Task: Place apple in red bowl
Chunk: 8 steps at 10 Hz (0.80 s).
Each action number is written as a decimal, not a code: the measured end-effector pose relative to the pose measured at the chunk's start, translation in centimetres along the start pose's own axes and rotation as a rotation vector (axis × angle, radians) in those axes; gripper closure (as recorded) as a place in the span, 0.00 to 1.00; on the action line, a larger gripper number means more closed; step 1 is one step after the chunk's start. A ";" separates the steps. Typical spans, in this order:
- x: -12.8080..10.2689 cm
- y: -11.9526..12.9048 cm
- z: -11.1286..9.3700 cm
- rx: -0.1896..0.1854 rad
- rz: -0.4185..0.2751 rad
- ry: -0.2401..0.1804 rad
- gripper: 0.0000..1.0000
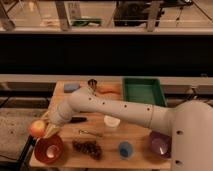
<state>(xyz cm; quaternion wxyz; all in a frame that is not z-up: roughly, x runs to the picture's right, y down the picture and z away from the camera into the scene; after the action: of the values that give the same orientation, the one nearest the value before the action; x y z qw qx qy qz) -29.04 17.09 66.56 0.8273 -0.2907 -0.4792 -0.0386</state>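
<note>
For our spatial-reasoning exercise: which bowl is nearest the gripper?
The red bowl, just beneath the gripper holding the apple; the purple bowl sits at the opposite end.

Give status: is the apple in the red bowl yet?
Not yet. Done: the grasp, the pincer holds the apple off the table. In hand: the carry, apple hangs just up and left of the red bowl. Left: centre it over the bowl, lower, release.
</note>
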 end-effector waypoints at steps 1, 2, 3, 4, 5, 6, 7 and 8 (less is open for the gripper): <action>-0.5 1.0 0.0 0.008 0.003 0.003 0.83; -0.8 1.8 0.0 0.013 0.010 0.006 0.83; -0.8 3.0 -0.4 0.024 0.025 0.015 0.83; -0.7 3.8 -0.7 0.034 0.042 0.023 0.83; -0.7 4.4 -1.0 0.042 0.057 0.029 0.83; -0.4 4.9 -1.1 0.052 0.073 0.032 0.83; 0.4 5.4 -1.2 0.063 0.096 0.034 0.82; 1.2 5.9 -0.9 0.069 0.112 0.032 0.78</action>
<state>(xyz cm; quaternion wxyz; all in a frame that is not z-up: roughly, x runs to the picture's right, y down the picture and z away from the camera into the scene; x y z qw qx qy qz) -25.70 21.70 64.55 0.8451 -0.2876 -0.4502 0.0196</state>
